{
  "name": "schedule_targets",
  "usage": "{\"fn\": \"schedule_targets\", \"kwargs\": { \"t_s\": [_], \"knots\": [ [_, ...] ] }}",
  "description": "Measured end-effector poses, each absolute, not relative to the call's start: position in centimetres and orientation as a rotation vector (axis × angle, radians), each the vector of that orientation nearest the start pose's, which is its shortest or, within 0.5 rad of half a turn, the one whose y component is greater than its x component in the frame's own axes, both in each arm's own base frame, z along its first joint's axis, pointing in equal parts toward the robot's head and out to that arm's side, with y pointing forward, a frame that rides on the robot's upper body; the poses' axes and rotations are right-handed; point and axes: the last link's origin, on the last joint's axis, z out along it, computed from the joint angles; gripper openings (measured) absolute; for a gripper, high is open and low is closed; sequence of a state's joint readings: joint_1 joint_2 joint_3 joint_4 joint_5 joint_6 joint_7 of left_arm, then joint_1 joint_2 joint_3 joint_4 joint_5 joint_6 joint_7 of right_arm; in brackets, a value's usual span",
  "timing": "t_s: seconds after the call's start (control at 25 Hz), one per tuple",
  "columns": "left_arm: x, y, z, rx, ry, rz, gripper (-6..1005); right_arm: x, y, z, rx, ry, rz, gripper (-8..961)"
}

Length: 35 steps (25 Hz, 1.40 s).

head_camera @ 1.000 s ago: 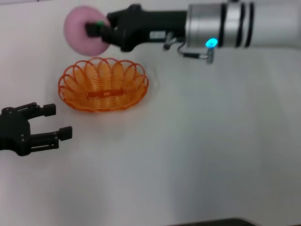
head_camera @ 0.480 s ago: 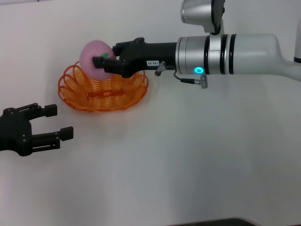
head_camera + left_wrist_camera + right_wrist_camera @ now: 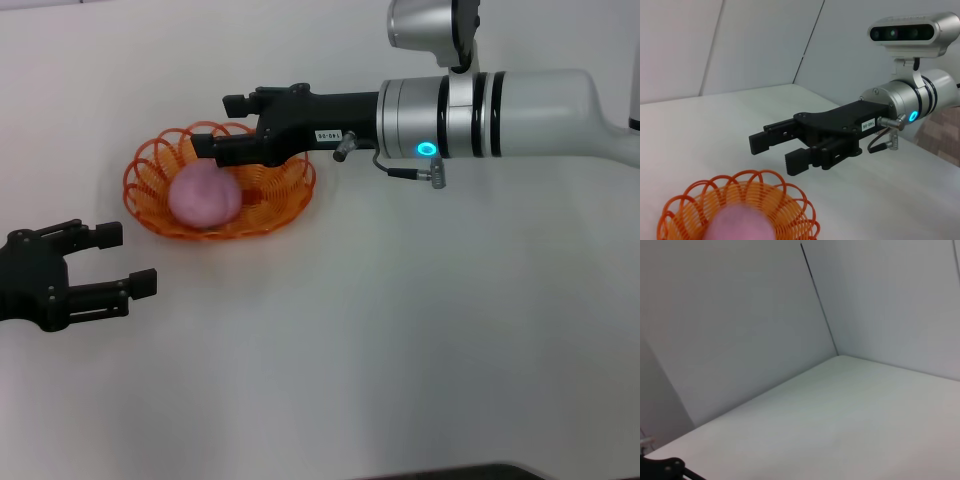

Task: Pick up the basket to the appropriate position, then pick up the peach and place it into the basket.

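The orange wire basket [image 3: 150, 180] stands on the white table at the far left. The pale pink peach [image 3: 204, 195] lies inside it. In the left wrist view the basket [image 3: 795, 200] and the peach [image 3: 742, 225] show at the lower edge. My right gripper [image 3: 218, 128] is open and empty, just above the basket's far rim and above the peach; it also shows in the left wrist view [image 3: 775, 150]. My left gripper [image 3: 112, 258] is open and empty, near the table's left edge, apart from the basket's near side.
The silver right arm [image 3: 500, 100] stretches across the far half of the table from the right. The white table [image 3: 400, 340] is bare in front and to the right. The right wrist view shows table and walls.
The right gripper carried the peach from beyond the basket to over it, then opened; the peach dropped into the basket. The left gripper has not moved.
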State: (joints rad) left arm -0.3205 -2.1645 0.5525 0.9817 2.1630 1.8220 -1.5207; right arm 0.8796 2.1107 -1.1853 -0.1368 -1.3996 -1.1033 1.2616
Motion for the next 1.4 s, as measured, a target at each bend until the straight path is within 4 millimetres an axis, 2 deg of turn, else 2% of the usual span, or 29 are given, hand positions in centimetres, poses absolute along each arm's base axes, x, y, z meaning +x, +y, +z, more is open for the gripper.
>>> {"fn": "schedule_targets", "kwargs": {
  "t_s": [0.24, 0.32, 0.4, 0.44, 0.48, 0.68, 0.76, 0.92, 1.04, 1.2, 1.24, 1.4],
  "knots": [
    [-29.5, 25.7, 2.8, -2.723, -0.838, -0.639, 858, 17.7, 37.5, -9.6, -2.722, 0.757, 0.833, 816],
    [-29.4, 25.7, 2.8, -2.723, -0.838, -0.64, 858, 17.7, 37.7, -8.0, -2.674, 0.774, 0.925, 905],
    [-29.4, 25.8, 2.8, -2.722, -0.839, -0.64, 859, 17.8, 37.8, -5.8, -2.621, 0.788, 1.019, 940],
    [-29.4, 25.8, 2.7, -2.721, -0.841, -0.642, 859, 18.1, 37.7, -3.5, -2.588, 0.799, 1.079, 958],
    [-29.4, 25.8, 2.7, -2.72, -0.841, -0.647, 859, 18.1, 37.7, -3.5, -2.588, 0.799, 1.079, 958],
    [-29.1, 26.1, 2.8, -2.708, -0.829, -0.676, 859, 18.9, 36.3, 2.0, -2.663, 0.802, 1.097, 957],
    [-29.1, 26.2, 2.9, -2.702, -0.824, -0.687, 859, 19.7, 35.1, 3.8, -2.762, 0.76, 1.029, 956],
    [-29.0, 26.5, 3.1, -2.678, -0.819, -0.707, 859, 22.2, 33.0, 5.8, -2.883, 0.723, 0.842, 956],
    [-29.0, 26.8, 3.1, -2.662, -0.819, -0.719, 858, 24.3, 31.9, 5.7, -2.864, 0.677, 0.756, 955],
    [-28.9, 27.3, 3.1, -2.644, -0.811, -0.725, 858, 26.6, 30.2, 2.5, -2.779, 0.502, 0.709, 954],
    [-28.9, 27.4, 3.1, -2.643, -0.81, -0.724, 858, 27.6, 29.5, 1.0, -2.719, 0.451, 0.702, 954],
    [-28.9, 27.7, 3.1, -2.63, -0.808, -0.715, 858, 28.8, 28.7, -0.3, -2.674, 0.487, 0.743, 955]
  ]
}}
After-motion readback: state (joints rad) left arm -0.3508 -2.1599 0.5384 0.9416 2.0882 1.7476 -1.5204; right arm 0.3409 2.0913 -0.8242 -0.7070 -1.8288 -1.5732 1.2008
